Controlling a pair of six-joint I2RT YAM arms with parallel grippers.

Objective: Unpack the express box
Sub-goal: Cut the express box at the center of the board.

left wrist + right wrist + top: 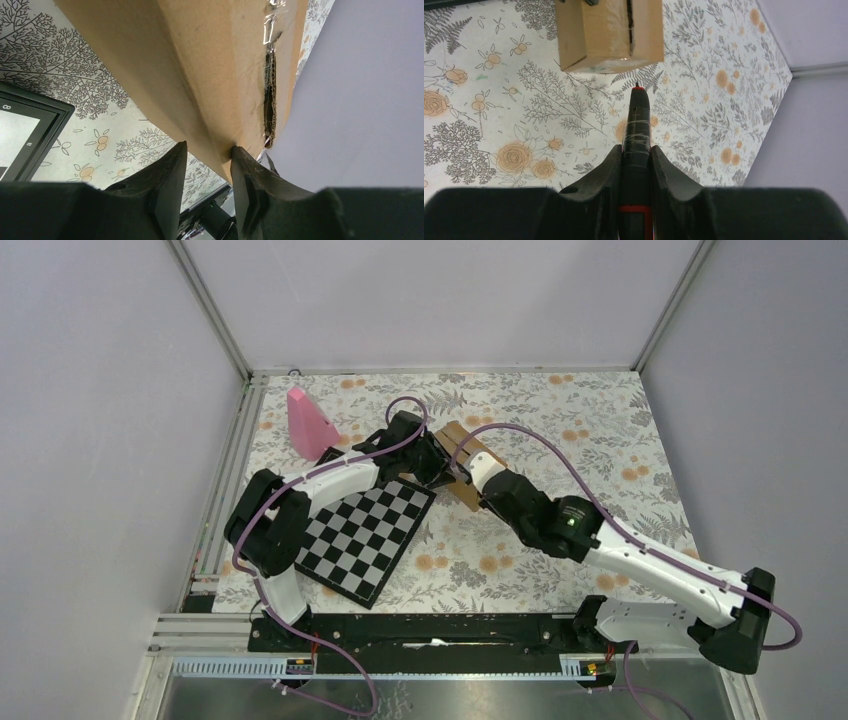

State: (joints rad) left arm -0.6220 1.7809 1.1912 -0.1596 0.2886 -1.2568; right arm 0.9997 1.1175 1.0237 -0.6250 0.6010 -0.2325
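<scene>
Reaching right gripper (634, 152), cutter (636, 125) facing box (596, 35)

Express box (599, 35): small brown carton, taped seam slit open, beside chessboard (365, 535).

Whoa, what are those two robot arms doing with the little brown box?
They are working on opening it. The left arm has its jaws opening at an edge of the express box. The right arm has its jaws shut on a black pen-like tool with a red tip, aimed at the box's taped seam, which shows a dark slit. The flaps are not open yet.
</scene>
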